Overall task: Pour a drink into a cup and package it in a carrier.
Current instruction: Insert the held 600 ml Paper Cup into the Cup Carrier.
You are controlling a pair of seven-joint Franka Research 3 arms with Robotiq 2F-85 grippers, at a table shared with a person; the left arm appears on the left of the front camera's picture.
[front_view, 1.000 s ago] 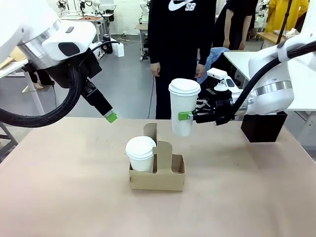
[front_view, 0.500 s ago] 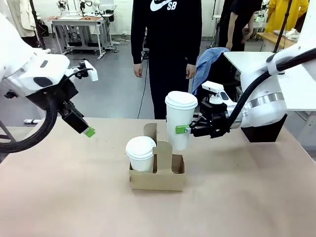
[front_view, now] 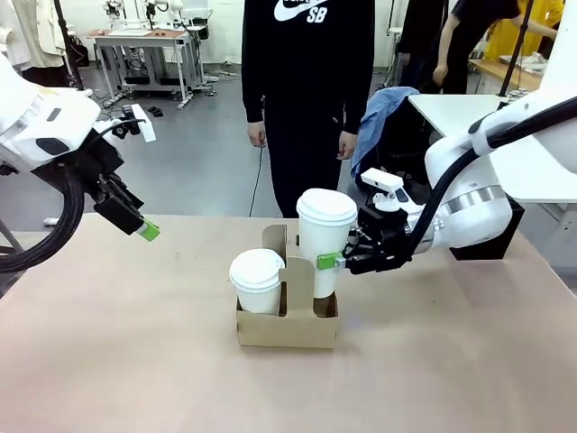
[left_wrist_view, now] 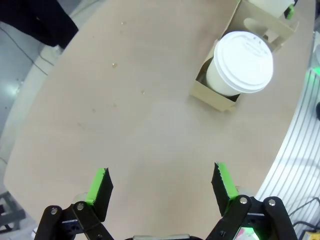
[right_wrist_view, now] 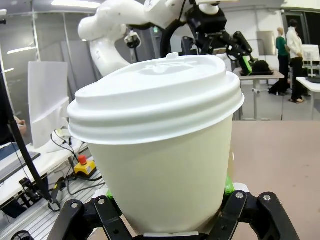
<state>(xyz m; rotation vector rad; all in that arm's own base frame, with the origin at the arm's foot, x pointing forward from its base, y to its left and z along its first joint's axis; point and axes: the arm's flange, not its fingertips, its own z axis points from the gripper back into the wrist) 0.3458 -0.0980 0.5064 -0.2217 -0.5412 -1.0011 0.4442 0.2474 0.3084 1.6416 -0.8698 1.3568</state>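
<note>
White lidded cup [front_view: 325,242] is pinched by the right gripper [front_view: 347,260], its base entering the empty right slot of the cardboard carrier [front_view: 287,323] beside the seated second cup [front_view: 257,280]. Left gripper [left_wrist_view: 161,186] hangs spread wide, well apart. Next: lower straight, then release.

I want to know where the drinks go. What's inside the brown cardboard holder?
The carrier holds one lidded white cup in its left slot. The right gripper lowers a taller cup into the other. The cups' contents are hidden.
</note>
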